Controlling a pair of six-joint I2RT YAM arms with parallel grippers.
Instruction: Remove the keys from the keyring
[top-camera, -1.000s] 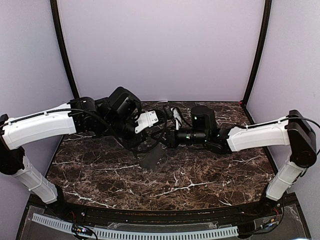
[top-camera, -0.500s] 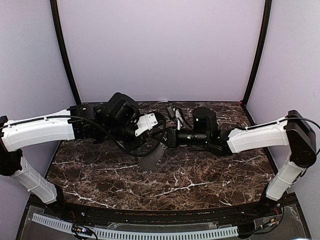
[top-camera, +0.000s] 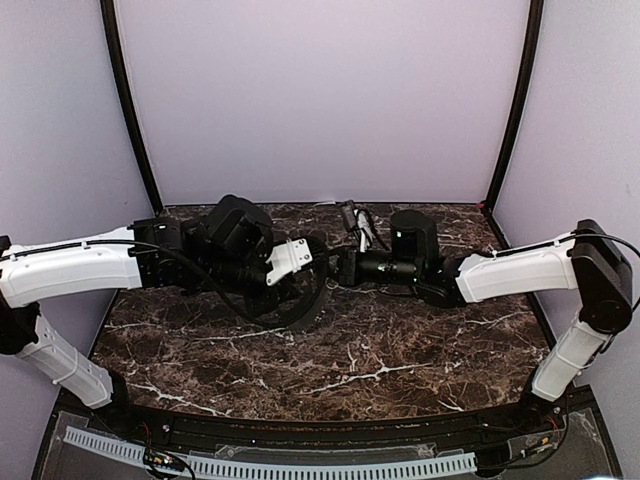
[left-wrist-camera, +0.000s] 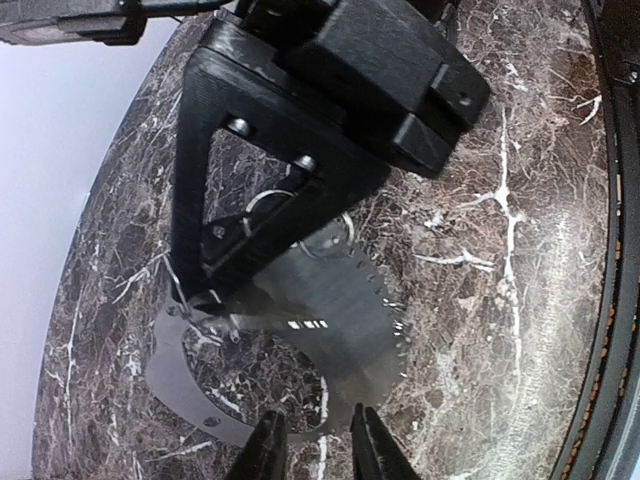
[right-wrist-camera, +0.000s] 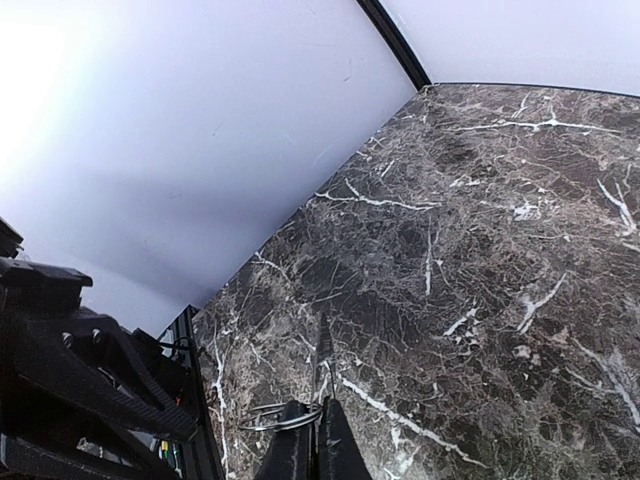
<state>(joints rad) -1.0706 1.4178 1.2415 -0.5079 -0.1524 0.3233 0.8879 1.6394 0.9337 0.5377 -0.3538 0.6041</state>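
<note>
Right pincer (right-wrist-camera: 315, 428) clamps the toothed grey keyring (left-wrist-camera: 330, 300); left pincer (left-wrist-camera: 316, 432) sits at its rim, partly open, grip unclear.

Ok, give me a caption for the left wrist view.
Right gripper pinches the toothed grey keyring above the marble table; left gripper flanks its lower rim.

1 overhead, 2 wrist close-ups; table (top-camera: 400, 360) shared
</note>
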